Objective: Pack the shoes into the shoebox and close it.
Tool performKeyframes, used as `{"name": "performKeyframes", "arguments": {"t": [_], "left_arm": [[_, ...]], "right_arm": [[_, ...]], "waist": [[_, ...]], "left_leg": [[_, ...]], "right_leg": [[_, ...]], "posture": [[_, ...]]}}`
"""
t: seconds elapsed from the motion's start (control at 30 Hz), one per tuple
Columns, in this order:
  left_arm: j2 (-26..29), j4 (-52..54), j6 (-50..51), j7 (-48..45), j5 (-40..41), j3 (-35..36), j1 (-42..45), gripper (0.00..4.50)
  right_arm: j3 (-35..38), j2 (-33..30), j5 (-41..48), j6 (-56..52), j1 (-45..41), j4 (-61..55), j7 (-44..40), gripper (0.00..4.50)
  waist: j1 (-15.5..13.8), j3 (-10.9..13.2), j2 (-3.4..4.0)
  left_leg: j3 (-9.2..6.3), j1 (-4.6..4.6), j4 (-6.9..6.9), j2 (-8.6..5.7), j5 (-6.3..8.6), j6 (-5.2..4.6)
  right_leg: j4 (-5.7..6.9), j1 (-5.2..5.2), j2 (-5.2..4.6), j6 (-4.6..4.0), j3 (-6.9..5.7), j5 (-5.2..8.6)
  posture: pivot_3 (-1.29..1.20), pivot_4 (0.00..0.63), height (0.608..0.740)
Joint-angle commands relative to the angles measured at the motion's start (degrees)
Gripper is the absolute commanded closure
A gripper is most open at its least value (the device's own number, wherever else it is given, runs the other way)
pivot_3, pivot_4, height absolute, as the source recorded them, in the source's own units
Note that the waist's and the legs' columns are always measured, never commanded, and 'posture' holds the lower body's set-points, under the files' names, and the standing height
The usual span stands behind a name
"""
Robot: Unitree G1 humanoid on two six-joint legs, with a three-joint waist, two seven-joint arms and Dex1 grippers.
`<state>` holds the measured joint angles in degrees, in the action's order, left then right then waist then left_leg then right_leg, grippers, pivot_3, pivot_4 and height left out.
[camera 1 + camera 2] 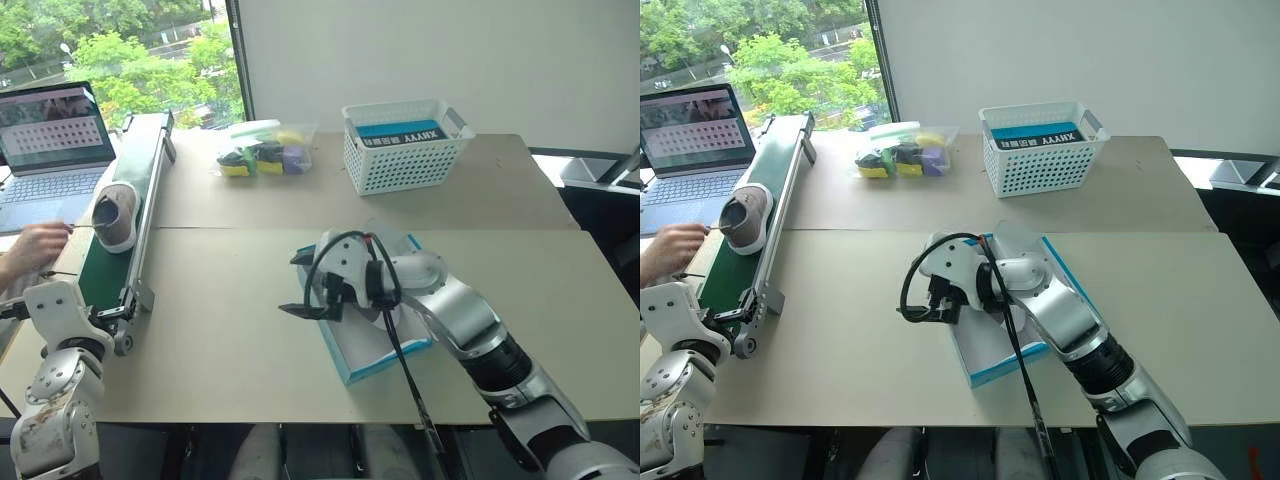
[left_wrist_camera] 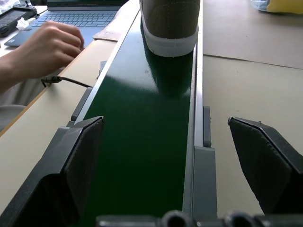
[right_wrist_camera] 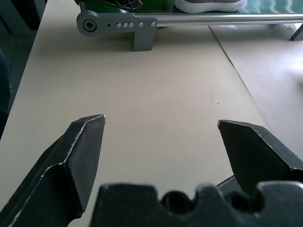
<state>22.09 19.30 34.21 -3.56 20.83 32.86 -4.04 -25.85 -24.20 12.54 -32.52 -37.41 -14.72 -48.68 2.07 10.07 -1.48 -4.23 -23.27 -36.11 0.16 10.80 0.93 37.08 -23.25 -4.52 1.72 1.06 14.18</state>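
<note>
One grey-taupe shoe [image 1: 115,215] with a pale sole stands on the green belt of the conveyor [image 1: 128,250] at the left of the table. The blue shoebox [image 1: 390,358], white inside, lies open at the table's middle, largely covered by my right arm. My right gripper [image 1: 302,285] hovers open at the box's left edge and points toward the conveyor, with nothing between its fingers. My left gripper [image 2: 170,156] is open at the near end of the belt. The shoe [image 2: 170,23] stands farther up the belt, well clear of the left gripper's fingers.
A person's hand [image 1: 35,245] rests beside the conveyor, in front of a laptop [image 1: 50,140]. A white lattice basket [image 1: 405,150] and a clear bag of coloured items [image 1: 262,150] stand at the back. A seam crosses the table between them and the box.
</note>
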Motion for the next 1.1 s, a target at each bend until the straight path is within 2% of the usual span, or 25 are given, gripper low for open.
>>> {"name": "performKeyframes", "arguments": {"t": [0.03, 0.6, 0.7, 0.73, 0.83, 0.9, 0.97, 1.1], "left_arm": [[0.1, 0.9, -1.8, -0.1, -0.2, 0.8, 0.1, 0.0], [0.0, -2.1, 0.5, 1.4, -0.6, 0.6, 0.4, 0.0], [-0.4, -1.9, 1.2, 1.5, 0.3, 0.9, 0.9, 0.7], [-0.6, -1.9, 1.8, 1.7, 0.7, 1.2, 1.3, 1.2], [-0.9, -1.9, 3.1, 2.5, 2.1, 2.5, 2.7, 2.01], [-1.2, -1.4, 3.3, 2.9, 3.5, 3.6, 4.0, 2.23], [-1.5, -0.6, 3.2, 3.3, 4.1, 3.9, 5.2, 2.23], [-2.5, 4.7, -4.5, 3.5, 1.9, 1.1, 7.6, 2.23]], "right_arm": [[1.5, 0.4, 1.6, -0.2, 0.0, -2.5, -1.3, 0.01], [5.5, 2.8, 6.5, -6.4, -1.3, -4.5, -1.1, 0.01], [6.2, 3.1, 6.8, -7.3, -1.4, -4.5, -0.9, 0.0], [6.4, 3.3, 7.0, -7.7, -1.5, -4.5, -0.8, 0.0], [6.8, 3.4, 7.7, -8.4, -1.7, -4.5, -0.4, 0.0], [7.1, 3.5, 8.0, -8.7, -2.0, -4.3, -0.1, 0.0], [7.5, 3.7, 8.2, -9.0, -2.3, -4.0, 0.2, 0.0], [9.4, 5.8, 8.4, -11.9, -3.8, -1.6, 3.2, 0.0]], "waist": [[0.0, 0.0, 0.0], [0.0, 0.0, 0.0], [0.0, 0.0, 0.0], [0.0, 0.0, 0.0], [-0.4, 0.0, 0.0], [-0.6, 0.0, 0.0], [-0.8, 0.0, -0.01], [-1.1, 0.0, -0.16]], "left_leg": [[0.0, 0.0, 0.0, 0.0, 0.0, 0.0], [-0.01, 0.0, 0.0, 0.0, 0.0, 0.0], [-0.01, 0.0, 0.0, 0.0, 0.0, 0.0], [-0.01, 0.01, 0.0, 0.0, 0.0, 0.0], [-0.02, 0.05, 0.0, 0.01, 0.0, 0.01], [-0.02, 0.08, -0.01, 0.0, -0.01, 0.01], [-0.02, 0.08, -0.01, 0.0, -0.01, 0.02], [-0.02, -0.01, -0.01, 0.0, -0.01, 0.02]], "right_leg": [[0.0, 0.0, 0.0, 0.0, 0.0, 0.0], [0.01, 0.0, 0.0, 0.0, 0.0, 0.0], [0.01, 0.0, 0.0, 0.0, 0.0, 0.0], [0.01, 0.0, 0.0, 0.0, 0.0, 0.0], [0.03, 0.02, 0.01, -0.02, -0.02, -0.01], [0.03, 0.06, 0.0, -0.02, -0.01, -0.01], [0.03, 0.05, 0.01, -0.02, -0.02, -0.01], [0.01, -0.01, 0.01, -0.03, -0.02, -0.02]], "posture": [[0.0, 0.15, 0.728], [0.0, 0.15, 0.728], [0.0, 0.15, 0.728], [0.0, 0.15, 0.728], [0.0, 0.15, 0.728], [0.0, 0.15, 0.728], [0.0, 0.15, 0.728], [0.0, 0.15, 0.728]]}}
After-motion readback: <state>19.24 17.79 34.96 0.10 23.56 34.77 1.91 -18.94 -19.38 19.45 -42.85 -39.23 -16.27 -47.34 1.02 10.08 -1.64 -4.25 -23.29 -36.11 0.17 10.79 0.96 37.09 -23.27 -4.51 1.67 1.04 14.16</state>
